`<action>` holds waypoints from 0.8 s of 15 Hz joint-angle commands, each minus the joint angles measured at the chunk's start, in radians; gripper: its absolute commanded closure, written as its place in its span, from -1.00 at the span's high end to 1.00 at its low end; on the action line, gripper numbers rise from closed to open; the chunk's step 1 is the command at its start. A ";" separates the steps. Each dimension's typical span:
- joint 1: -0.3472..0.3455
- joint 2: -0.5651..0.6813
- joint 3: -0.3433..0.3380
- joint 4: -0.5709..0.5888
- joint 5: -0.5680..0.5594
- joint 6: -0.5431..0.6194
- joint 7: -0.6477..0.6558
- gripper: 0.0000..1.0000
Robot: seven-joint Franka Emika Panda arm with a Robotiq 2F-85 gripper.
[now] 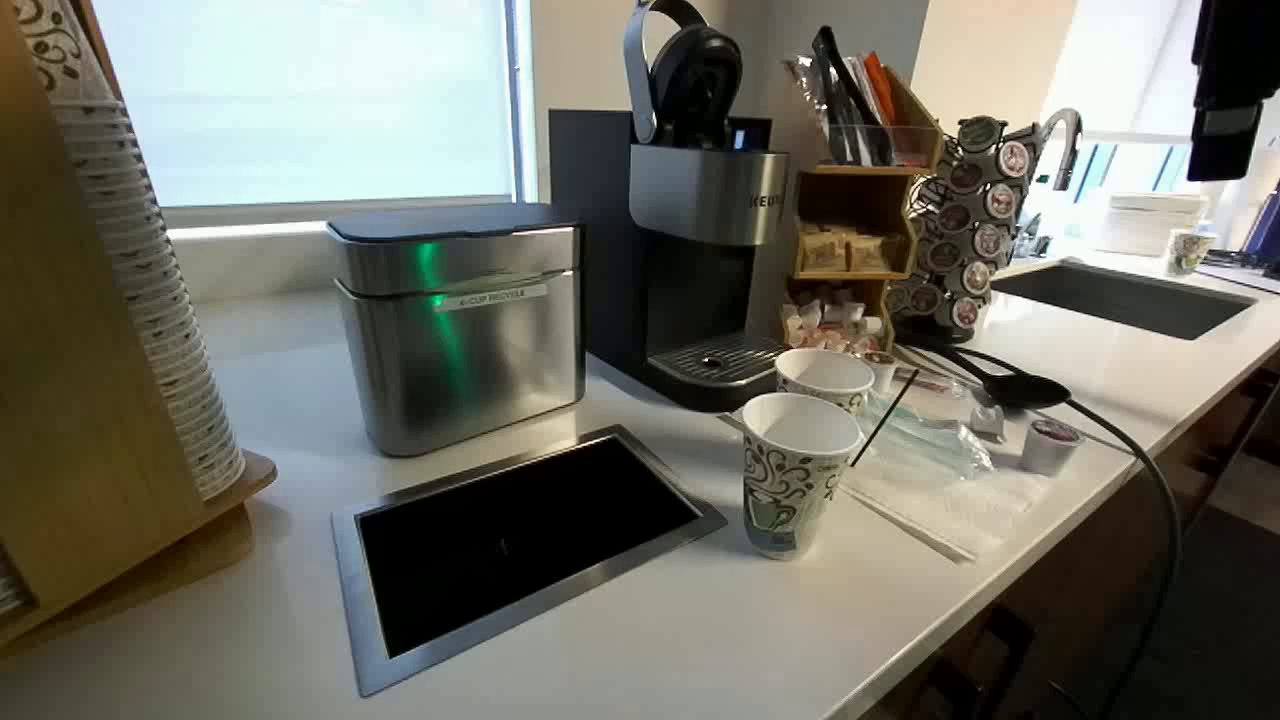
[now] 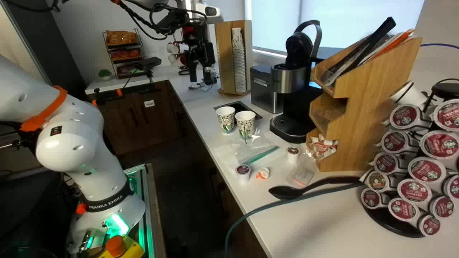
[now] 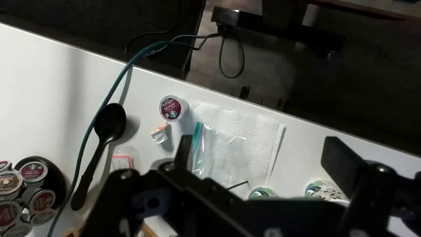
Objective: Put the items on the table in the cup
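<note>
A white pod with a dark purple lid [image 2: 243, 172] stands on the counter near its front edge; it also shows in the wrist view [image 3: 171, 108]. Another pod with a dark lid [image 2: 293, 154] stands further back, largely hidden in the wrist view. A small creamer cup with orange on it [image 2: 263, 173] lies beside the purple-lidded pod. Two patterned paper cups, a left one [image 2: 226, 120] and a right one [image 2: 245, 121], stand upright side by side. My gripper [image 2: 200, 81] is open and empty, high above the counter; its fingers [image 3: 256, 140] are wide apart in the wrist view.
A clear zip bag [image 2: 251, 148] and a thin black stick [image 1: 885, 418] lie by the cups. A black spoon [image 2: 292, 191] and a cable [image 2: 272, 205] lie nearer the pod rack [image 2: 416, 190]. A coffee machine [image 1: 700, 200], steel bin [image 1: 470, 350] and counter opening [image 1: 520, 540] surround the cups.
</note>
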 commanded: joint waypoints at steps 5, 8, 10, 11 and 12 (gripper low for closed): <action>0.028 0.004 -0.021 0.003 -0.010 -0.005 0.011 1.00; 0.028 0.004 -0.021 0.003 -0.010 -0.005 0.011 1.00; -0.001 -0.007 -0.002 -0.024 -0.063 0.021 0.083 1.00; -0.010 -0.008 -0.003 -0.036 -0.085 0.030 0.113 1.00; -0.028 -0.002 -0.005 -0.061 -0.122 0.039 0.166 1.00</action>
